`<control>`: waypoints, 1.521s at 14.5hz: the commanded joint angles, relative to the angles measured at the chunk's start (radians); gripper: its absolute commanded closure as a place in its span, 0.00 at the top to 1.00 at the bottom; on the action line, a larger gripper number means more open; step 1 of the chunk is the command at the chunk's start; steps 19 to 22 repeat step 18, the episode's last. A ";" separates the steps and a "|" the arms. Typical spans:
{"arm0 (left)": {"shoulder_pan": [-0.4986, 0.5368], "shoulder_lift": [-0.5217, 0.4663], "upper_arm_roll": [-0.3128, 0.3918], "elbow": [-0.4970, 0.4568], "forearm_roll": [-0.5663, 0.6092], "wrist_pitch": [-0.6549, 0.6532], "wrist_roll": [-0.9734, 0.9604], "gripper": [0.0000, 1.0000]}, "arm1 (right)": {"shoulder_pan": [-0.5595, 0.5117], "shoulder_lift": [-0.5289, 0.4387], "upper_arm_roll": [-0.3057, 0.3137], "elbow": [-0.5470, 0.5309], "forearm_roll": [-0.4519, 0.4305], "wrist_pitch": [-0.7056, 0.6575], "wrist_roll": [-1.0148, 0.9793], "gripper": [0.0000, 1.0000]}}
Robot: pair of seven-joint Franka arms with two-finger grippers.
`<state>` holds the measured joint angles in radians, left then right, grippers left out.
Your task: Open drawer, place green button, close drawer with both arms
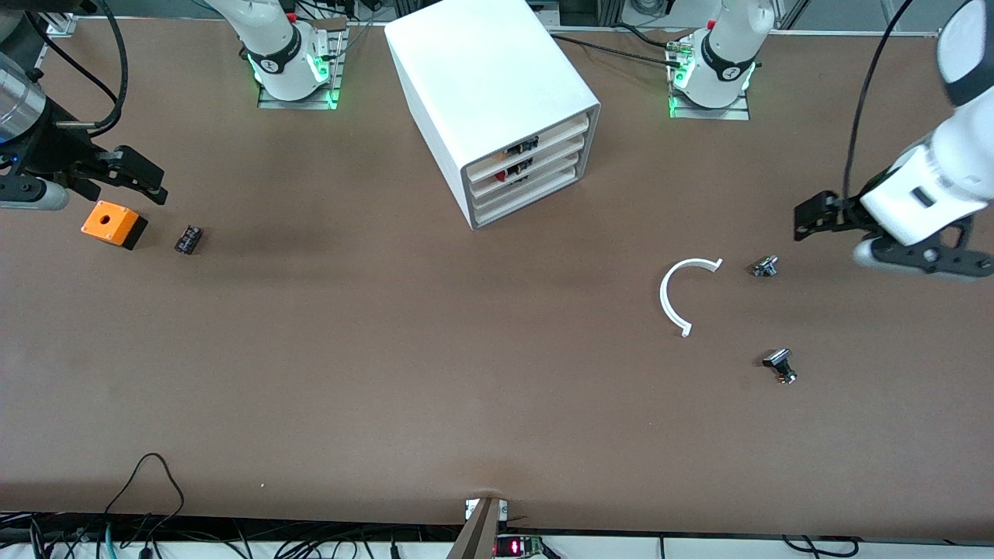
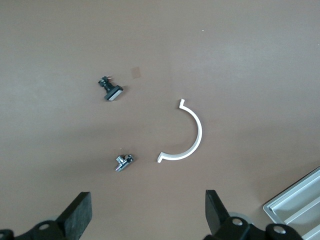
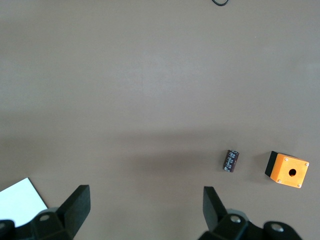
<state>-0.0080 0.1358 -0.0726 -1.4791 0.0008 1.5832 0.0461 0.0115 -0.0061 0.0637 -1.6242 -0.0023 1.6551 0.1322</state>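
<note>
I see even, bright overhead light on the brown table [image 1: 388, 349], with soft shadows under both arms and a pale sheen near the front camera. The left arm's upper link [image 1: 967, 46] looks motion-blurred; both wrist views are sharp.

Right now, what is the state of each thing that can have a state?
Drawer cabinet: all drawers shut, parts visible in the upper ones.
Left gripper: open, empty, over the table near its arm's end.
Right gripper: open, empty, above the orange box.
Two metal knobs: lying on their sides.
White arc: flat on the table.
</note>
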 commanded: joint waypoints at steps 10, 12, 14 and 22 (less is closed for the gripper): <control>-0.083 -0.148 0.143 -0.173 0.027 0.110 0.009 1.00 | -0.013 0.009 0.007 0.012 0.021 0.003 -0.008 1.00; -0.079 -0.150 0.131 -0.173 0.033 0.113 0.006 1.00 | -0.013 0.009 0.007 0.012 0.021 0.005 -0.009 1.00; -0.069 -0.144 0.131 -0.174 0.031 0.113 0.006 1.00 | -0.013 0.009 0.007 0.012 0.021 0.006 -0.009 1.00; -0.069 -0.134 0.129 -0.168 0.031 0.112 0.017 1.00 | -0.015 0.009 0.007 0.014 0.021 0.009 -0.028 1.00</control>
